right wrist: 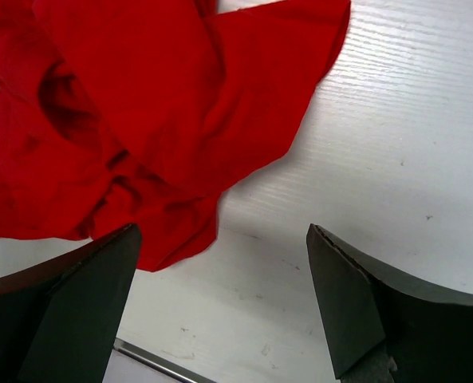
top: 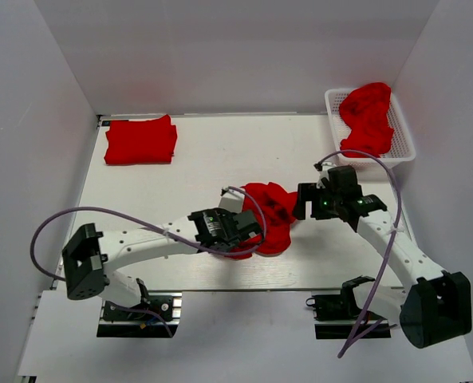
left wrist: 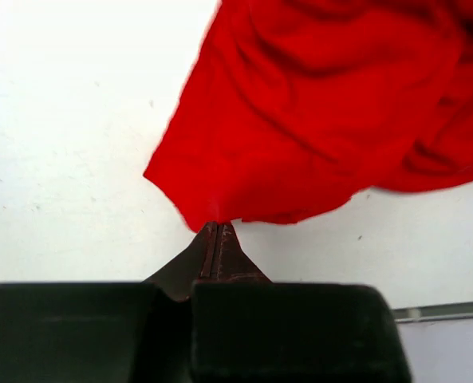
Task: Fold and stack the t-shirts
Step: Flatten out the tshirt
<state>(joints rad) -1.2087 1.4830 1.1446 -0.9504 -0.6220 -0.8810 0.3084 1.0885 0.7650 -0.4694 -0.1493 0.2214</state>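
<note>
Table (top: 212,159): flat white board, matte, with a fine grain and small scuffs showing in the right wrist view.

Crumpled t-shirt (top: 272,211): plain bright red cloth, no print, soft and loosely bunched with deep folds. It lies on the table between the two grippers, and one flat flap sticks out of the bunch in the right wrist view (right wrist: 124,104).

Basket (top: 404,148): white lattice plastic, rectangular, beyond the crumpled t-shirt and to its right. Inside are heaped t-shirts (top: 368,116) of the same red, piled above the rim. Can't tell how many.

Folded t-shirt (top: 140,141): neat red rectangle with flat layers, beyond the crumpled t-shirt and well to its left.

Left gripper (left wrist: 218,233): dark fingers pressed together, pinching a pointed corner of the crumpled t-shirt (left wrist: 324,104) at its left edge.

Right gripper (right wrist: 220,303): dark wedge fingers (right wrist: 76,303) spread wide and holding nothing. It sits just beside the right edge of the crumpled t-shirt, over cloth edge and bare table.
</note>
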